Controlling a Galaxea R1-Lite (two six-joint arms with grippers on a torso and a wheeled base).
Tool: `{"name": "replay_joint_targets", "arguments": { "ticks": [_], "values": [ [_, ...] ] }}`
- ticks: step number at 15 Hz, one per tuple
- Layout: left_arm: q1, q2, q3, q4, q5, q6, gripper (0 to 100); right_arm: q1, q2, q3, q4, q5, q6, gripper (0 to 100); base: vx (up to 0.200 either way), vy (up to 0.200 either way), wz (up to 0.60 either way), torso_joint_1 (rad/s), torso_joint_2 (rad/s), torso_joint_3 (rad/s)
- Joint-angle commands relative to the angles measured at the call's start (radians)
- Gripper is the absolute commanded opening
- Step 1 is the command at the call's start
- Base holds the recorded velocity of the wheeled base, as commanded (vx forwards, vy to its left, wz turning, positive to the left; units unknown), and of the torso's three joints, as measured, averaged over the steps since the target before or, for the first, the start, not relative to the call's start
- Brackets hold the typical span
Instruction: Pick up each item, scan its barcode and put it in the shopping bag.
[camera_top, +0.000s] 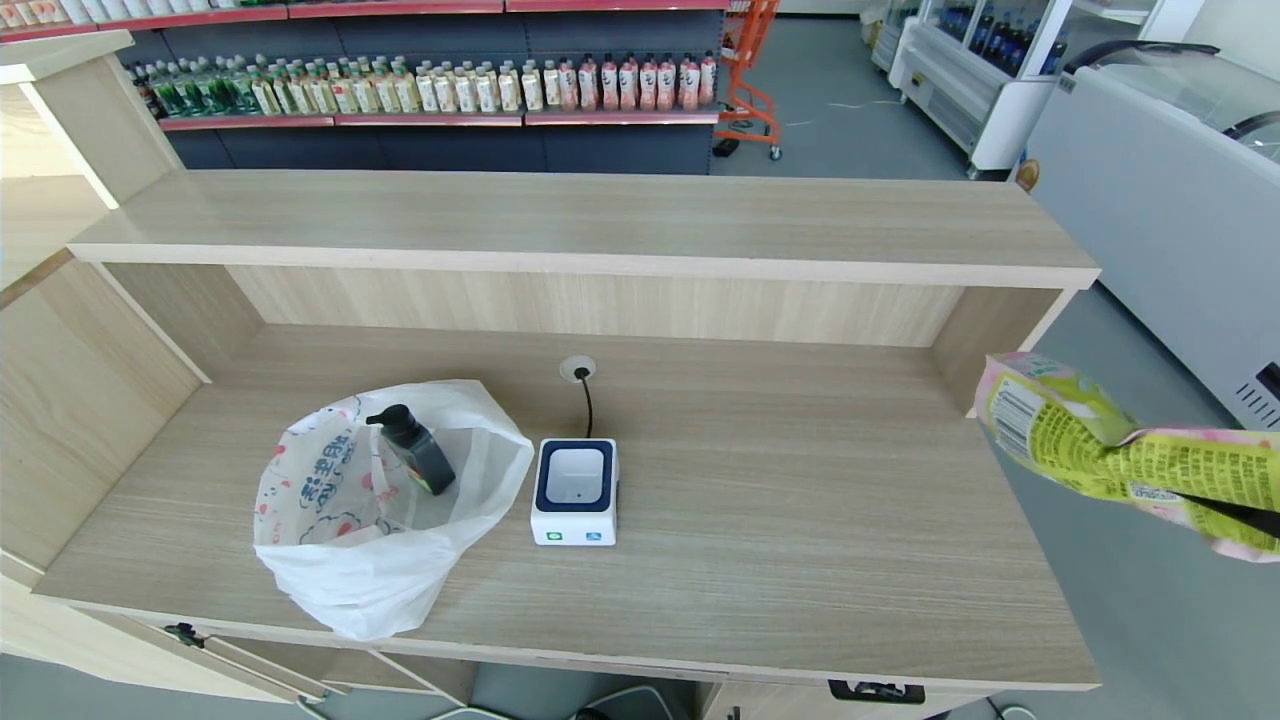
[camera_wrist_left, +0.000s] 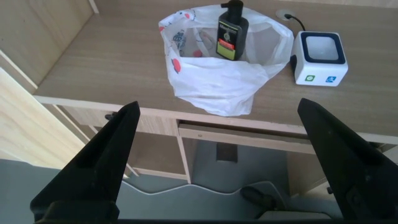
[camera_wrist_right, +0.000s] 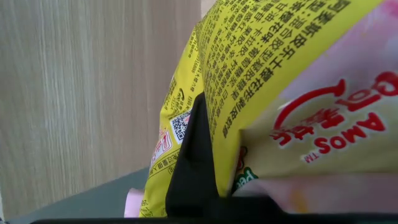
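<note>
Holding snack packet (camera_top: 1100, 450) clamped in right gripper (camera_top: 1236, 513), past right end of counter (camera_top: 800, 480); scan step pending. Next: present its barcode (camera_top: 1010, 420) to barcode scanner (camera_top: 574, 490) beside shopping bag (camera_top: 330, 560). Left gripper (camera_wrist_left: 219, 124) spread wide, empty.

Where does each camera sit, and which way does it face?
Head: on the robot's head, facing forward and down at the counter, bag and scanner; the right gripper holds a pack at the right edge.
Left wrist: on the left arm, off the counter's front, facing the bag; the open left gripper frames it.
Right wrist: on the right arm, facing the pack up close; one dark finger shows.
Shared: head and left wrist both show bag, bottle and scanner.
</note>
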Motion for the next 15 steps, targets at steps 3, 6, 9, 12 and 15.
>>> {"name": "replay_joint_targets", "arguments": {
  "ticks": [3, 6, 9, 12, 15],
  "values": [
    [0.000, 0.000, 0.000, 0.000, 0.001, -0.002, 100, -0.006, 0.091, 0.002, 0.000, 0.002, -0.180, 0, 0.000, 0.000, 0.00, 0.000, 0.00, 0.000],
    [0.000, 0.000, 0.000, -0.002, 0.002, -0.024, 100, -0.006, 0.116, 0.002, -0.002, 0.000, -0.216, 0, 0.000, 0.000, 0.00, 0.000, 0.00, 0.000],
    [0.000, 0.000, 0.000, -0.002, 0.001, -0.019, 100, 0.001, 0.136, -0.001, -0.002, 0.000, -0.233, 0, 0.000, 0.200, 0.00, 0.001, 0.00, 0.004],
    [0.000, 0.000, 0.000, -0.002, 0.002, -0.022, 100, 0.029, 0.159, -0.006, -0.005, 0.000, -0.245, 0, 0.000, 0.200, 0.00, 0.010, 0.01, 0.001],
    [0.000, 0.000, 0.000, -0.002, 0.002, -0.021, 100, 0.063, 0.182, -0.021, -0.008, -0.002, -0.274, 0, 0.000, 0.200, 0.00, 0.002, 0.00, 0.005]
  ]
}}
